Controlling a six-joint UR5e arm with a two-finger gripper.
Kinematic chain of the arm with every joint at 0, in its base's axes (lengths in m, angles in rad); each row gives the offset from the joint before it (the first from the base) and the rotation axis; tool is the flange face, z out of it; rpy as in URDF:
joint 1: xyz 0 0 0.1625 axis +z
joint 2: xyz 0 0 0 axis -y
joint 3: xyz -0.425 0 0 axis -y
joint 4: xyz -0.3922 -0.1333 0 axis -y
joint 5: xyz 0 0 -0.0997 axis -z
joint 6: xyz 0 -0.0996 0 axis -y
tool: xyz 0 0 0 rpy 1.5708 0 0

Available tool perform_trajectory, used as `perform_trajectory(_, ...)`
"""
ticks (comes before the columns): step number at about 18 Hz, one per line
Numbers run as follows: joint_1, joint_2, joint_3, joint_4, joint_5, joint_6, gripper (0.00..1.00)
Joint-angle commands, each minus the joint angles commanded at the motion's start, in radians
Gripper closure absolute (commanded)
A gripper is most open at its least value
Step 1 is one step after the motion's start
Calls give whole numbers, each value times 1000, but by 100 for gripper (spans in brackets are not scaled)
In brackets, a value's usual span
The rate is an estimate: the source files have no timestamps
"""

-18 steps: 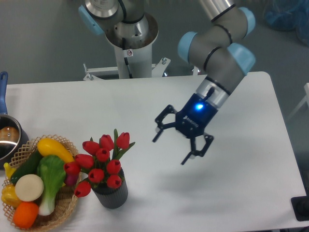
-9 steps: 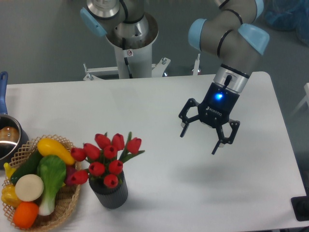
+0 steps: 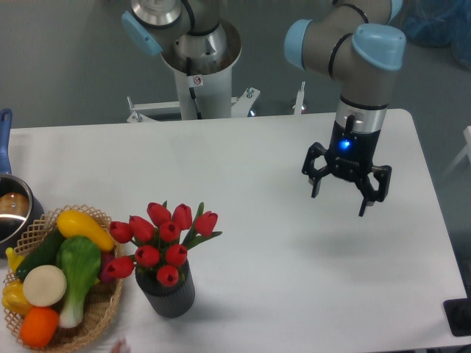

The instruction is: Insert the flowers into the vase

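Inside the vase (image 3: pixel 168 294) stand the flowers (image 3: pixel 163 241).

You see: one vase (image 3: pixel 168 293), one bunch of flowers (image 3: pixel 163 240) with about ten red blooms, one wicker basket (image 3: pixel 103 318), one pot (image 3: pixel 11 210), one end effector (image 3: pixel 341 202), one desk (image 3: pixel 243 162).

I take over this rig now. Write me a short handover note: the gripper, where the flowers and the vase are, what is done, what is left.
Gripper: jaws open, holding nothing, above the right part of the white table, away from the vase.
Red artificial tulips with green stems: standing in the small dark grey ribbed vase, at the front left beside the woven wicker basket of toy vegetables.
Done: the flowers are in the vase.
Left: apparently nothing except parking the arm.
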Motion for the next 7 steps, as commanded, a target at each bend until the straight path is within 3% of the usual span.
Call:
perform_trajectory(4,-29,-6,5,-35,105,-2,0)
perform_trajectory(7,-40,-8,-12,-35,114,-2,0)
